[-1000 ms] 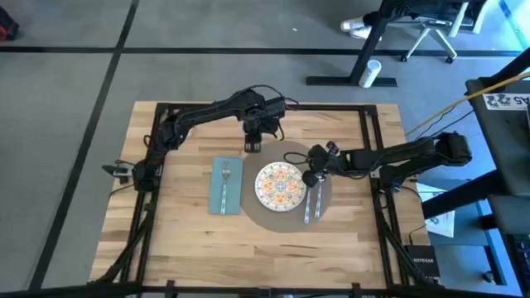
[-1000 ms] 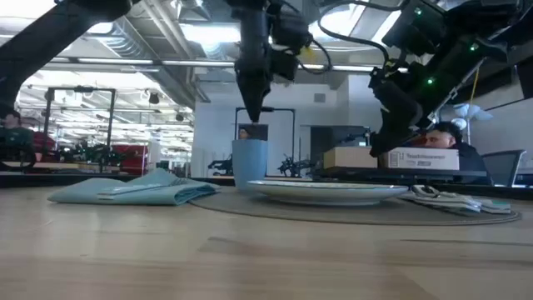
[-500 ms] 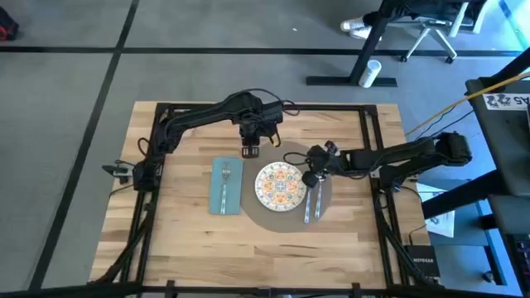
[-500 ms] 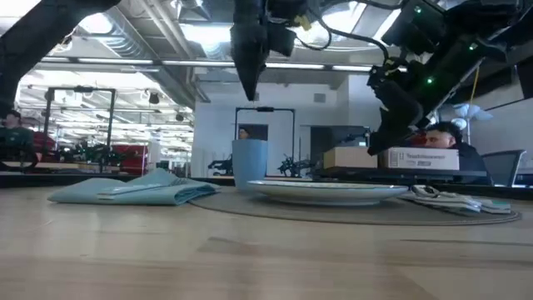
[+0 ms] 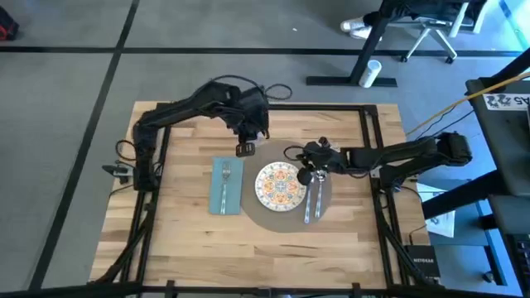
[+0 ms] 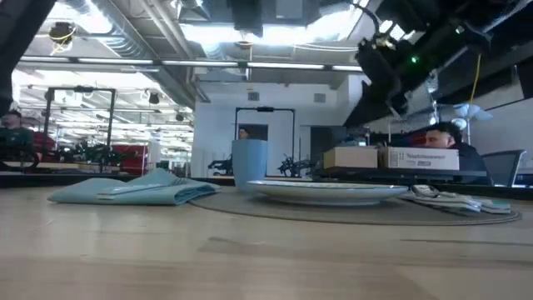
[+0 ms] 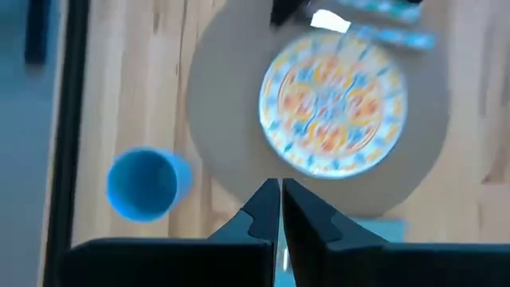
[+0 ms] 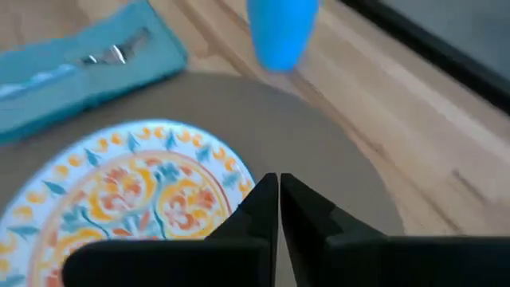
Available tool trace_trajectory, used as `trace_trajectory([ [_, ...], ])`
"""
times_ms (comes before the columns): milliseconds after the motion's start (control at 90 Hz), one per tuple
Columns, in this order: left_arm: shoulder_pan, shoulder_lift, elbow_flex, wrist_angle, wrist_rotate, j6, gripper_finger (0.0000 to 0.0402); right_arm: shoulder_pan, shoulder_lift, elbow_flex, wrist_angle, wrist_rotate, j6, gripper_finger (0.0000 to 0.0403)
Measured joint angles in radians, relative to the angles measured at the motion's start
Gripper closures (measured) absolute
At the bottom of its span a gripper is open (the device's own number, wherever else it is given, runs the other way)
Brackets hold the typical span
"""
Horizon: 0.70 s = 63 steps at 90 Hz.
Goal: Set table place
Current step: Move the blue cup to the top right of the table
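The left gripper (image 7: 280,199) is hovering above the table with its two dark, tapered fingers pressed together and holding nothing, just beside a smooth blue plastic cup (image 7: 143,183) that is standing upright on bare wood off the mat's edge. The right gripper (image 8: 278,195) is also hanging with its fingers closed and empty, over the 2 o'clock edge of the place (image 5: 325,204), a flat, round, matte grey-brown placemat lying at the table's centre. A glossy round plate (image 5: 280,184) with an orange, yellow and blue floral pattern is sitting on the mat. Metal cutlery (image 5: 311,203) is lying on the mat at the plate's 3 o'clock. At 9 o'clock, a long, folded teal cloth napkin (image 5: 225,185) is carrying a fork (image 5: 225,176). The table (image 5: 190,240) is showing pale glued planks inside a black metal frame. Around it, smooth grey floor is spreading; behind, an office with bright ceiling lights is appearing.
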Motion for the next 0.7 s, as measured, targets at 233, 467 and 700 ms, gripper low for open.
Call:
trace_trajectory([
  [233, -0.015, -0.076, 0.0, 0.046, 0.001, -0.008, 0.0402, -0.047, 0.0, 0.126, 0.005, 0.022, -0.094, 0.04],
  [467, -0.052, -0.085, -0.001, 0.084, 0.003, 0.0, 0.0402, -0.122, 0.002, 0.214, 0.012, -0.101, -0.177, 0.04],
  [700, -0.081, -0.103, -0.129, 0.335, 0.119, 0.033, 0.0401, -0.131, 0.003, 0.214, 0.0, -0.16, -0.187, 0.04],
])
